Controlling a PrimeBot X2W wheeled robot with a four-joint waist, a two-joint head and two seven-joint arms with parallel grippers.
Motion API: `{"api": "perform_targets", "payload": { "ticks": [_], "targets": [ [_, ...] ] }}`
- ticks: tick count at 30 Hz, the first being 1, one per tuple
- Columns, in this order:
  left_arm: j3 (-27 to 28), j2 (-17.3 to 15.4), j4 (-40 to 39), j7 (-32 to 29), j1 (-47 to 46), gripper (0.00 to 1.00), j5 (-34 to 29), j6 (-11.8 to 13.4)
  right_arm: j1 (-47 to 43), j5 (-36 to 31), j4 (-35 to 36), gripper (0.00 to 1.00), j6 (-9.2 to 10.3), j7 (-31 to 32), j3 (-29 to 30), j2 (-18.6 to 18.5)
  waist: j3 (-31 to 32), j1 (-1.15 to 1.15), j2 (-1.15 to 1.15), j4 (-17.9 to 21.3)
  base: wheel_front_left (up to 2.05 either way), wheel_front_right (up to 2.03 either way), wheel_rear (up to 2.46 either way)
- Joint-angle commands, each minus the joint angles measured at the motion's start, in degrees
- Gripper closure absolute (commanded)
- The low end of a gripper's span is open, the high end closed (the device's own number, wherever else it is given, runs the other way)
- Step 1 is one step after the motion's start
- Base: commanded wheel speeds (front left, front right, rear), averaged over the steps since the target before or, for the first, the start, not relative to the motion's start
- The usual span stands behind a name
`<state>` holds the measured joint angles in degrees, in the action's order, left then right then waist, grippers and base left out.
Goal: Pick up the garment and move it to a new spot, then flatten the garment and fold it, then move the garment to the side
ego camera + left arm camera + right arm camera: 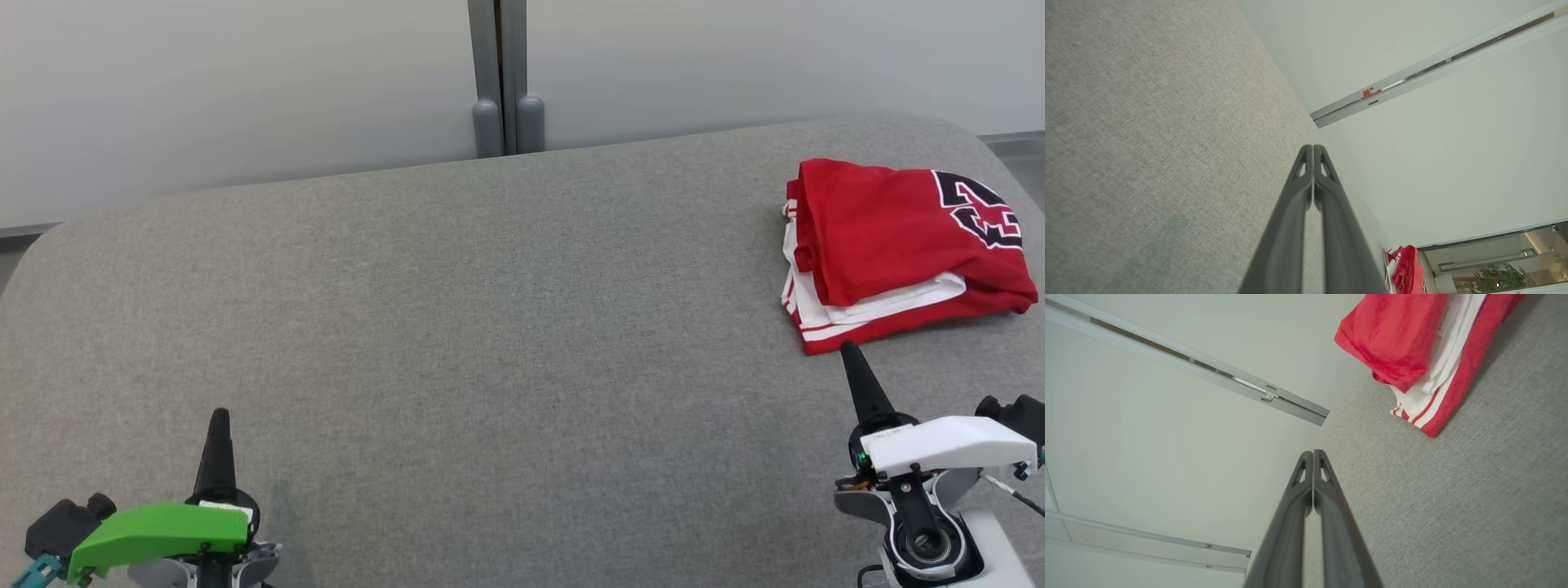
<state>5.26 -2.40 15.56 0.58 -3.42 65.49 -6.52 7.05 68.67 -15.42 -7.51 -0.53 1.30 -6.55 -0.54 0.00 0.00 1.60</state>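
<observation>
Closest in, at the bottom of the head view, are the two grippers. The left gripper (220, 415), under a bright green plastic cover (159, 535), has its two long dark fingers pressed together into one point, and its own wrist view shows the same thing: the left gripper (1313, 148) is closed, tips meeting, with nothing between them. The right gripper (848, 349), under a white plastic cover (951, 445), is likewise closed and empty, and in the right wrist view the right gripper (1313, 453) shows its fingers touching along the upper part.

Both hang over the broad grey woven-fabric tabletop (490, 327), fingers pointing away towards the far edge.

The folded red garment with white stripes and a black-and-white number print (890, 237) lies flat on the cloth just ahead of the right gripper's tip and a little to its outer side. From the head view the tip seems almost at the garment's near red hem. The right wrist view shows a strip of bare grey cloth between them, the folded red garment (1396, 335) lying ahead of the fingers and off to one side, not touching. It is a tidy stack, with red layers over white ones.

From the left gripper the garment is well apart, across the whole table. In the left wrist view the red garment (1406, 269) is a small patch beside the fingers.

Beyond both fingertips, past the table's far edge, stand pale wall panels (245, 82) joined by a grey upright post (498, 73).
</observation>
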Motion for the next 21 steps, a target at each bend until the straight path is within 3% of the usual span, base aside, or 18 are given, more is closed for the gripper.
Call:
{"api": "perform_targets", "payload": {
  "ticks": [1,21],
  "targets": [
    [0.24,-0.45,-0.62,-0.42,-1.65,1.0,1.62,-0.29,-0.12,1.4,0.71,1.0,0.01,0.46,0.55,-0.06,0.01,0.0,0.0,-0.04,0.0,0.0,0.0],
    [0.75,-0.56,-1.06,-3.16,-2.33,1.0,11.97,-0.64,-0.43,10.55,1.07,1.0,0.0,3.21,2.57,1.48,0.13,0.0,0.0,-0.58,0.0,0.0,0.0]
  ]
}}
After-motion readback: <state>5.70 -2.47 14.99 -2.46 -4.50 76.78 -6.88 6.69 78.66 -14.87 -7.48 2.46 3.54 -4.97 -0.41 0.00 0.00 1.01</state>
